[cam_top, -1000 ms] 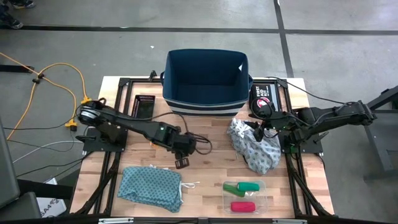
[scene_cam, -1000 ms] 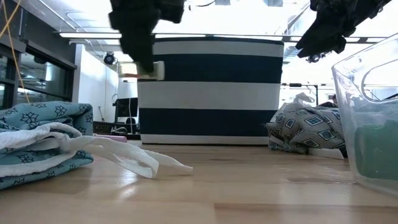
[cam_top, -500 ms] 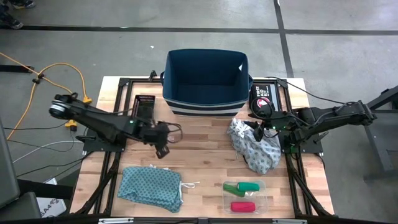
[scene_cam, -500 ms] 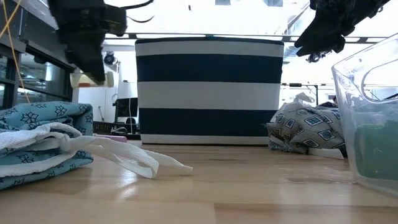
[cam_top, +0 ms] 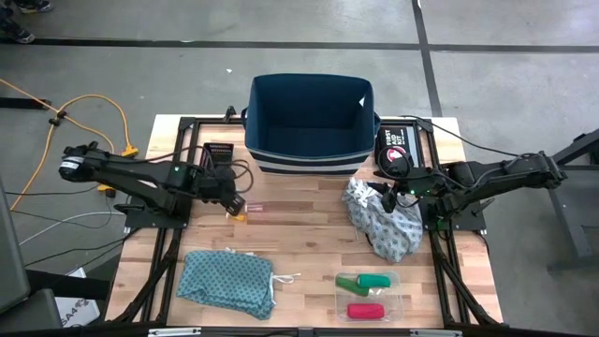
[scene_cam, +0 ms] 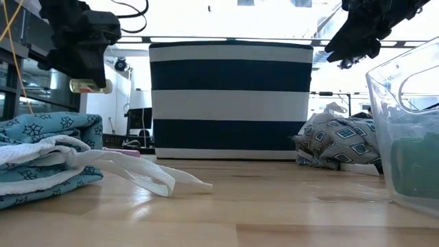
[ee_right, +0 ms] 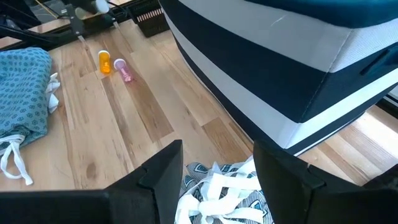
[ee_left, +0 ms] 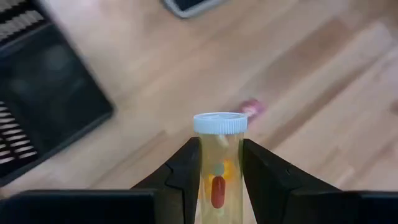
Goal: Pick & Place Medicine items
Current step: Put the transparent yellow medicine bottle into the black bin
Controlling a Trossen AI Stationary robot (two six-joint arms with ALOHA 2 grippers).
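My left gripper [cam_top: 234,204] hovers over the table's left half, shut on a small clear-orange vial [ee_left: 219,163] with a pale cap and pills inside. The low view shows this vial [scene_cam: 89,86] well above the wood. A tiny pink piece [cam_top: 255,208] lies on the table just beside it. Two green tubes [cam_top: 372,280] and a red-pink tube [cam_top: 365,310] lie in a clear tray [cam_top: 393,292] near the front edge. My right gripper [ee_right: 217,180] is open, above the grey patterned cloth [cam_top: 384,225]. My left gripper pinches the vial's body [ee_left: 217,180] between its two fingers, one on each side. The vial lies crosswise to the fingers, and its capped end [ee_left: 219,122] sticks out from between them. It is lifted clear of the table and lies about level in the low view.
A navy-and-white striped basket [cam_top: 312,117] stands at the far middle. A black slotted tray [cam_top: 217,159] sits to the basket's left and a black first aid pouch [cam_top: 393,150] to its right. A teal cloth [cam_top: 227,281] lies near the front left. Bare wood lies in the middle.
My left gripper has carried the vial from the table's middle toward the left edge and slightly toward the far edge, staying shut on it. The right arm has kept still.
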